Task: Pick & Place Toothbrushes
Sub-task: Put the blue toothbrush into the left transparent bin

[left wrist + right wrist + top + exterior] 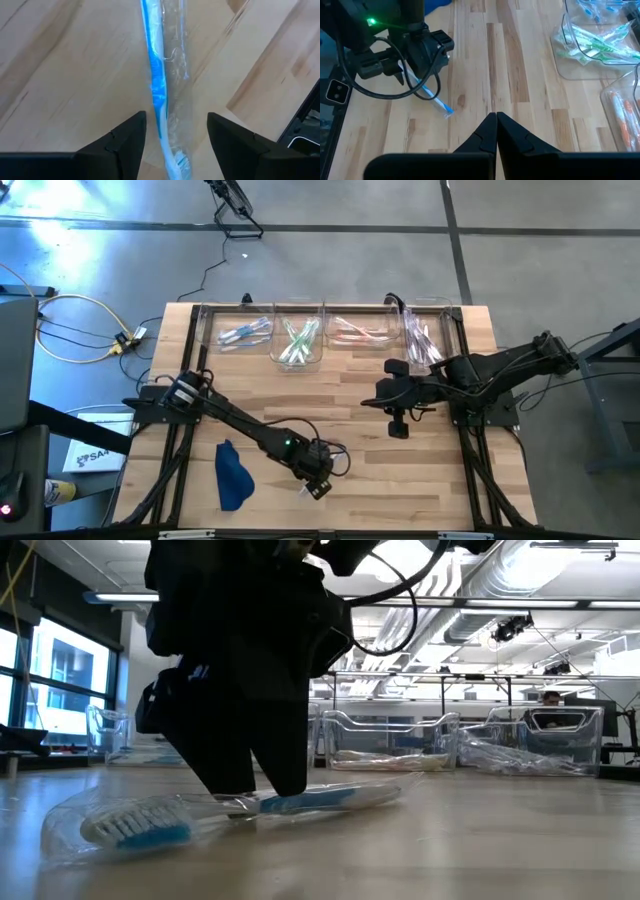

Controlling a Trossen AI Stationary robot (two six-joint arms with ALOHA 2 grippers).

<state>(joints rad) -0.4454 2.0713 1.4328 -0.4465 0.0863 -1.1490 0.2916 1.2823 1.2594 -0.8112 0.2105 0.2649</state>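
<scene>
We are standing the left fingers [176,145] wide apart over a blue-handled toothbrush [157,85] in its clear wrapper, which is lying flat on the table [60,75], and nothing is gripped yet. In the left wrist view the handle is running lengthwise through the gap, sitting a little closer to one finger than the other, with the bristle end nearest the wrist. In the low view the tips are down at the table on either side of the handle, so we are judging this to be the moment just before the squeeze. To do it well, we are centring the handle between the fingers first, keeping the tips low against the wood, and closing slowly so the glossy wrapper is not slipping out or twisting. The right fingers [496,131] are pressed fully together, empty, waiting well away from the toothbrush, nearer the clear bins [300,340] where other toothbrushes [297,338] are already lying sorted by colour.
</scene>
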